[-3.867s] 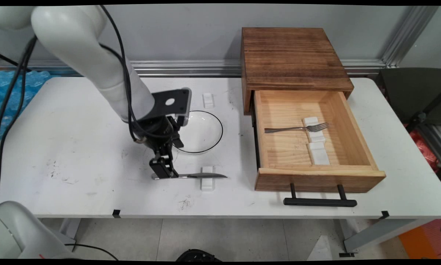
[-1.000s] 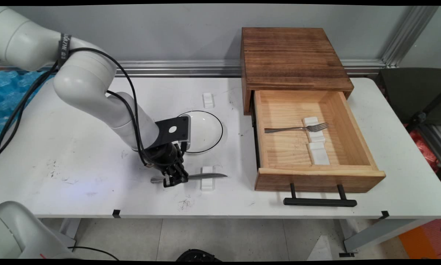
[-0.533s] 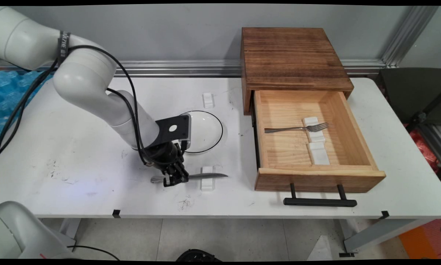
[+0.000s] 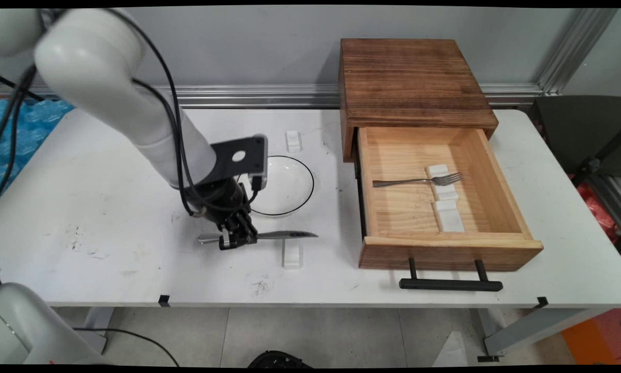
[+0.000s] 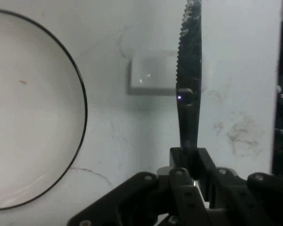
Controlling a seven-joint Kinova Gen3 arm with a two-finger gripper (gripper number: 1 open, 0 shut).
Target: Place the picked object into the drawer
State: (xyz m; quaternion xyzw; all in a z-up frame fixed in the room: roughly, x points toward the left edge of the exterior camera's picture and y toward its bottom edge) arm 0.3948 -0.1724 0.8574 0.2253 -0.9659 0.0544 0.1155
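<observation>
One table knife (image 4: 284, 235) is in the black gripper (image 4: 235, 241) in the main view. The fingers are pressed together on its handle. The handle end sticks out toward the table's left edge and the blade points toward the right edge. The knife lies roughly level and looks clear of the table (image 4: 108, 207), about midway along it and toward the near edge. A small white rest (image 4: 291, 255) sits on the table just nearside of the blade, and they do not seem to touch. A white plate with a dark rim (image 4: 284, 186) is just farside of the gripper, with nothing on it. Another white rest (image 4: 292, 140) sits beyond the plate toward the far edge. At the right, a wooden cabinet (image 4: 408, 77) has its drawer (image 4: 450, 252) pulled open toward the near edge. Inside, a fork (image 4: 419, 181) lies across one of two white holders (image 4: 447, 207), and the other holder is bare. The drawer is well apart from the gripper.

In the hand view the gripper (image 5: 191, 162) pinches the knife (image 5: 189, 61), and the serrated blade runs straight up the picture from the fingertips. The white rest (image 5: 151, 75) shows partly behind the blade. The plate (image 5: 28, 108) fills the left side, apart from the blade. Scuffed table (image 5: 240, 70) shows on the right.
</observation>
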